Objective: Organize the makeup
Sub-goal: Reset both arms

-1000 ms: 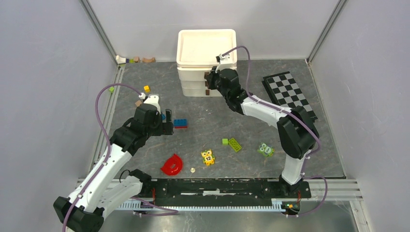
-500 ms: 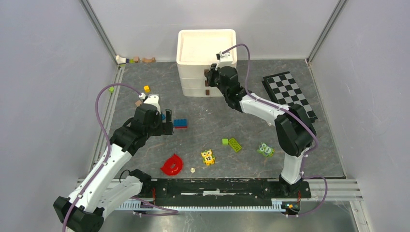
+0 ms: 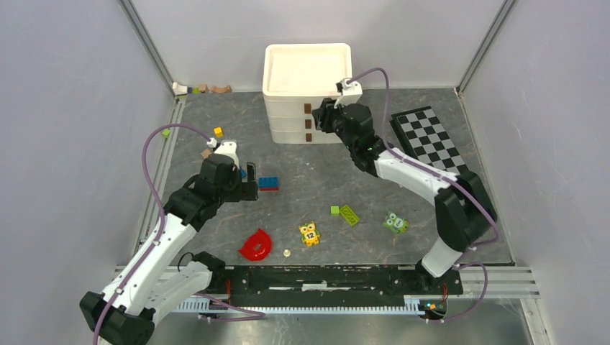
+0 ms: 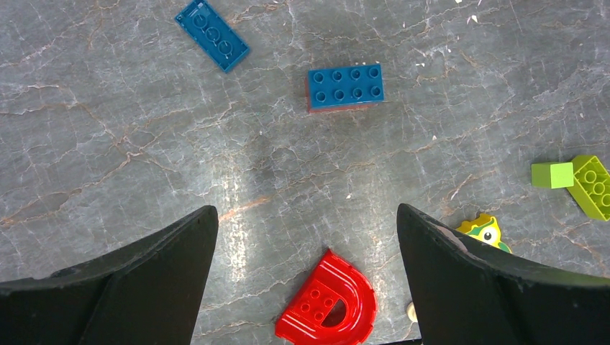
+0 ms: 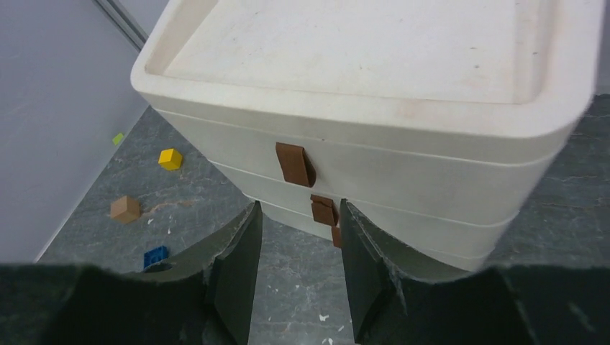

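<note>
No makeup shows in any view. A white three-drawer unit [image 3: 306, 79] [image 5: 374, 86] stands at the back of the table, its drawers shut and its brown handles [image 3: 308, 122] [image 5: 293, 164] facing forward. My right gripper [image 3: 321, 118] [image 5: 300, 210] hovers just in front of the lower handles, open, with nothing between its fingers. My left gripper [image 3: 248, 185] [image 4: 306, 212] hangs wide open and empty over bare table, above the red half-ring piece [image 4: 329, 305].
Toy pieces lie scattered: blue bricks [image 3: 268, 183] [image 4: 346, 86], a red half-ring [image 3: 257, 245], a yellow owl block [image 3: 310, 233], green bricks [image 3: 349, 214], a green owl block [image 3: 395, 222]. A checkerboard [image 3: 430, 140] lies at the right. Small blocks [image 3: 201, 89] sit by the back-left wall.
My right gripper, earlier shut at the drawer handles, has opened and drawn back slightly from them. The left arm has not moved.
</note>
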You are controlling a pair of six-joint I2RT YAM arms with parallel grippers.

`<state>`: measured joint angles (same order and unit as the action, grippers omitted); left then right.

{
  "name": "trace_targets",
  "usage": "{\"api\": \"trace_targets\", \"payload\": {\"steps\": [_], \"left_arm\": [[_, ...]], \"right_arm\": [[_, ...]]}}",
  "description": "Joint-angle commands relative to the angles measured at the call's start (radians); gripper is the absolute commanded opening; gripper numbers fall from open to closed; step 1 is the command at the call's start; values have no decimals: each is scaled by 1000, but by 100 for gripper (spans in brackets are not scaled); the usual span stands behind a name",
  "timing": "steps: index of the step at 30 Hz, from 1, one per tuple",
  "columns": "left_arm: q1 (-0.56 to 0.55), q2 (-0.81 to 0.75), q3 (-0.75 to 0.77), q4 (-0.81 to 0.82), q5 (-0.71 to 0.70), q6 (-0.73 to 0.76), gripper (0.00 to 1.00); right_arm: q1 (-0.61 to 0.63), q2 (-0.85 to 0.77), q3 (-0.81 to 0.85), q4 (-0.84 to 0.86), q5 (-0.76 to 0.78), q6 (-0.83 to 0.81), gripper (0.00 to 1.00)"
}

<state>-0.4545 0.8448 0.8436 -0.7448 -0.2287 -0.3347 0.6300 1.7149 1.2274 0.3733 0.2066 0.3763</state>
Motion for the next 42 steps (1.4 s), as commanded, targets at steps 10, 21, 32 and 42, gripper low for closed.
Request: {"api": "trace_targets", "payload": {"steps": [10, 21, 32, 42], "left_arm": [[3, -30, 11, 51, 23, 23, 100], [2, -161, -3, 36, 154, 19, 100], [4, -138, -9, -10, 76, -68, 100], [4, -128, -26, -2, 25, -78, 100]], "right_arm": [[-7, -487, -364, -239, -101, -25, 62], [-7, -947, -692, -572, 57, -159, 73], [-6, -1298, -942, -526, 146, -105, 98], [-6, -1292, -960, -551, 169, -213, 98]]}}
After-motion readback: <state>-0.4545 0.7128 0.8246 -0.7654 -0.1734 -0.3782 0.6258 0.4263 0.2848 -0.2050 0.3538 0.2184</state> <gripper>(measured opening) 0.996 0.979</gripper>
